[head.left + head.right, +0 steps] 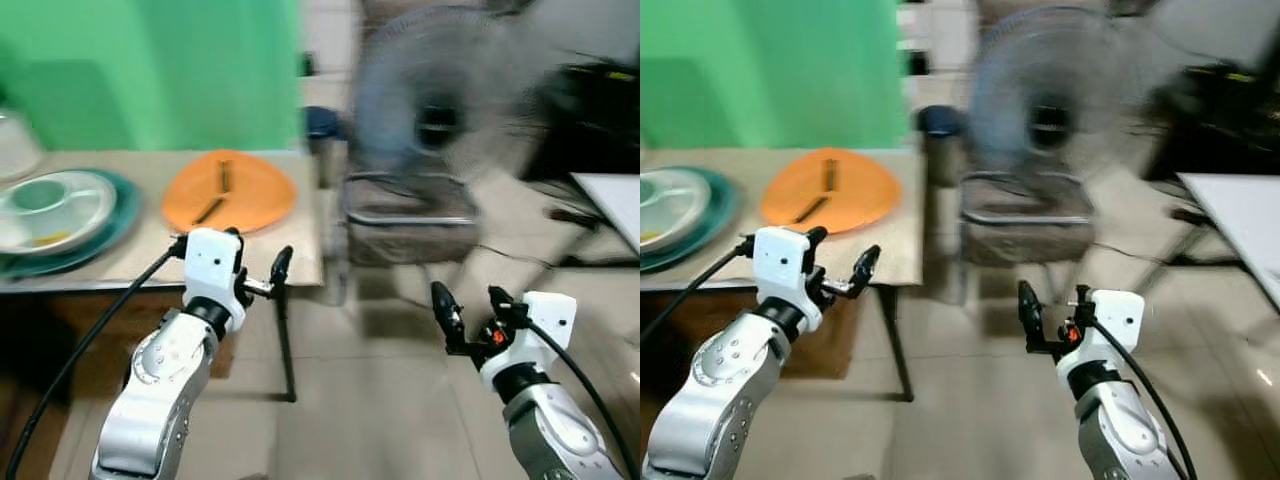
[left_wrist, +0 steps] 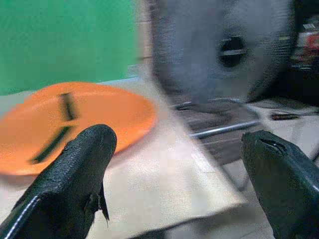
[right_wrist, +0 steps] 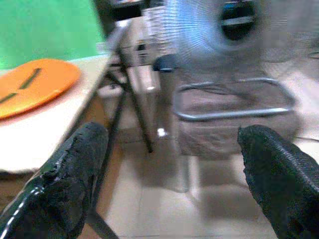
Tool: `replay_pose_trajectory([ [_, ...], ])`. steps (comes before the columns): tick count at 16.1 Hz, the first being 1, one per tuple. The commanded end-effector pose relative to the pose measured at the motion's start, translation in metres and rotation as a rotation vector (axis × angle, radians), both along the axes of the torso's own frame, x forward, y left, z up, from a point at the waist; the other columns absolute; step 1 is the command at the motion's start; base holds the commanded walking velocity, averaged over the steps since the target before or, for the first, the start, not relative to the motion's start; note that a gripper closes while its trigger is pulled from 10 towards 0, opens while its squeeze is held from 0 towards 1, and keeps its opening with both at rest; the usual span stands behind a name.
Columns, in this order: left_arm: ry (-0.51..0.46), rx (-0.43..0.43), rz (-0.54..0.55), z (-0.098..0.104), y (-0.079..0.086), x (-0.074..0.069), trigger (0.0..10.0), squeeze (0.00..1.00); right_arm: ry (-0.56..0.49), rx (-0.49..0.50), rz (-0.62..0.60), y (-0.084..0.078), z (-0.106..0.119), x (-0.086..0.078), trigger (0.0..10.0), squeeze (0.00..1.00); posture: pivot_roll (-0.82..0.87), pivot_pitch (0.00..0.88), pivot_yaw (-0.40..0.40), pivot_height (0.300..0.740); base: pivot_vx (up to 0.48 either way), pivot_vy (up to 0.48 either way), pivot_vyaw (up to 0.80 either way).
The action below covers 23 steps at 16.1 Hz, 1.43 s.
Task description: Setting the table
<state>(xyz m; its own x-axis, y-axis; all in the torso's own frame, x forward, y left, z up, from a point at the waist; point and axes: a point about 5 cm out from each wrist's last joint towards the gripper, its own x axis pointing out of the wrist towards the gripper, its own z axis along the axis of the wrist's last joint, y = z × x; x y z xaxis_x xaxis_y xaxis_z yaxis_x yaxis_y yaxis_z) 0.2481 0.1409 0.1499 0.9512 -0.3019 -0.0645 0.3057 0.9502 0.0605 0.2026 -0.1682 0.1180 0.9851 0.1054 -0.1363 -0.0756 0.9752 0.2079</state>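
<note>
An orange plate (image 1: pixel 230 190) with two dark sticks on it lies near the right end of a low beige table (image 1: pixel 150 262). Further left on that table stand a white dish (image 1: pixel 52 205) and a teal plate (image 1: pixel 112 232) beneath it. My left gripper (image 1: pixel 258 255) hovers open over the table's front right corner, just short of the orange plate (image 2: pixel 84 117), with nothing between its fingers. My right gripper (image 1: pixel 470 305) is open and empty above the floor, right of the table. The picture is blurred.
A standing fan (image 1: pixel 440 95) and a metal-framed seat (image 1: pixel 410 215) are right of the table. The corner of a white table (image 1: pixel 612 200) reaches in at the far right. A green wall (image 1: pixel 150 70) backs the low table. Tiled floor (image 1: pixel 370 400) lies ahead.
</note>
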Motion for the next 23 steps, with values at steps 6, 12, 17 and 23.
replay_pose_trajectory([
  [6,-0.002,0.019,-0.006,0.002,0.002,0.003,10.0,0.0,-0.006,0.018,-0.011,-0.001,0.002,0.006,10.0,0.0,0.05,0.0,0.003,0.74,0.34,0.0,0.0],
  [12,-0.001,0.028,-0.014,0.001,0.0,0.003,10.0,0.0,0.003,-0.018,0.042,0.001,0.001,0.011,10.0,0.0,0.05,0.0,-0.01,0.74,0.34,0.0,0.4],
  [17,0.009,0.047,-0.076,0.0,-0.004,0.005,10.0,0.0,-0.012,0.011,0.002,-0.007,0.004,0.014,10.0,0.0,0.05,0.0,-0.002,0.74,0.338,0.0,0.16],
  [23,0.023,0.064,-0.176,-0.005,-0.014,0.012,10.0,0.0,-0.013,-0.005,-0.034,-0.015,0.004,0.012,10.0,0.0,0.02,0.0,0.004,0.74,0.338,0.0,0.0],
])
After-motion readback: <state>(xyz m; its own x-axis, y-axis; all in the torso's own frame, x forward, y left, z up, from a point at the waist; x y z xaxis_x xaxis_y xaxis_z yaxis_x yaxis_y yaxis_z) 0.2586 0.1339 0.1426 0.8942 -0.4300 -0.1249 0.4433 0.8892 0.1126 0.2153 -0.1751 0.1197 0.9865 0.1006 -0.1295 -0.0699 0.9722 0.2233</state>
